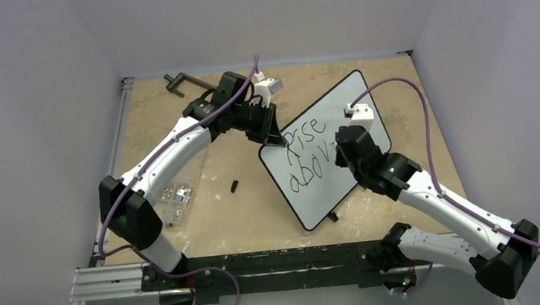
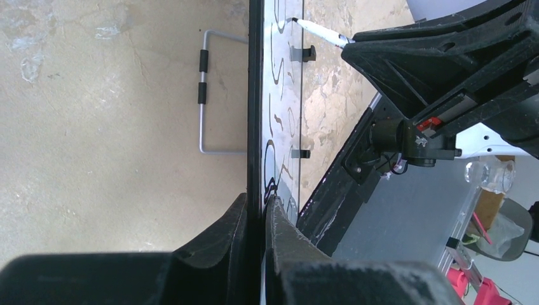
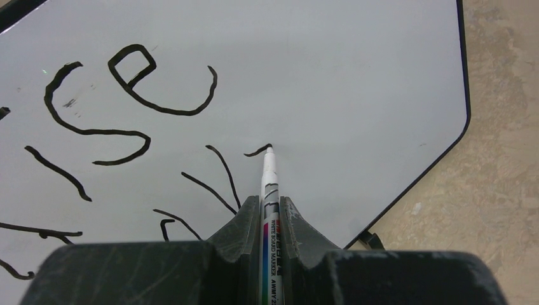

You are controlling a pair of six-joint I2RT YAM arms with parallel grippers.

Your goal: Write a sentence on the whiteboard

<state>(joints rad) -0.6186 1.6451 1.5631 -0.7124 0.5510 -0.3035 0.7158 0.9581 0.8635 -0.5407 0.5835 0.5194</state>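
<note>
The whiteboard (image 1: 344, 104) lies slanted across the middle of the table, black rim all round. On it the sentence (image 1: 308, 156) reads "Rise" with "abov" and a fresh short stroke below. My left gripper (image 1: 272, 139) is shut on the board's far-left rim; in the left wrist view its fingers (image 2: 257, 200) pinch the black edge (image 2: 255, 95). My right gripper (image 3: 270, 202) is shut on a white whiteboard marker (image 3: 270, 181), tip touching the board (image 3: 349, 76) at the end of a small hooked stroke right of the "v". In the top view, the right gripper (image 1: 347, 145) hides the marker.
A small black cap (image 1: 234, 186) lies on the tan table left of the board. A clear plastic piece (image 1: 174, 197) sits near the left arm. A black clamp (image 1: 182, 82) stands at the back left corner. A wire bracket (image 2: 203, 95) lies beside the board.
</note>
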